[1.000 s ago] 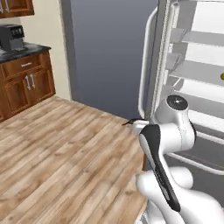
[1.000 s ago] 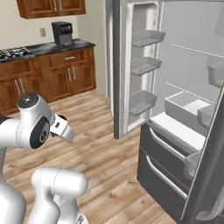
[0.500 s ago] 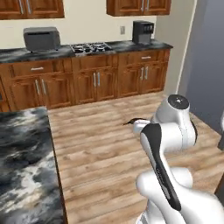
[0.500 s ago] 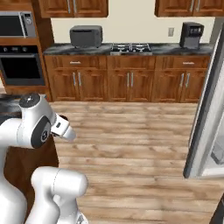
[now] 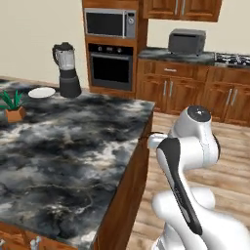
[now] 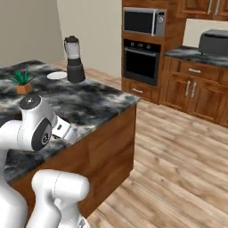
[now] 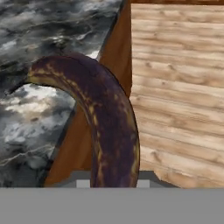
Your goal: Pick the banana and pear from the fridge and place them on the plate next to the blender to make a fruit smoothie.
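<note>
My gripper [image 7: 114,180] is shut on the banana [image 7: 103,122], a dark brown-black curved fruit that arcs up and to the left in the hand view. It hangs over the near right edge of the marble island [image 5: 73,146]. In the base views my hand [image 6: 66,130] sits low, close to that edge. Far across the island the blender [image 5: 67,71] [image 6: 74,59] stands with its black base and clear jar. The white plate [image 5: 42,92] [image 6: 57,75] lies just to its left, with nothing on it. The pear and the fridge are out of view.
A small potted plant [image 5: 13,105] [image 6: 22,81] stands on the island near the plate. Beyond are a wall oven [image 5: 112,66] with a microwave [image 5: 108,23] above, wooden cabinets [image 6: 191,91], and a toaster oven [image 5: 186,41]. Wooden floor [image 6: 178,169] lies right of the island.
The whole picture has swung from the open fridge, past the cabinet wall, to the island: the base turned. The arm's pose and the shut jaws look unchanged.
</note>
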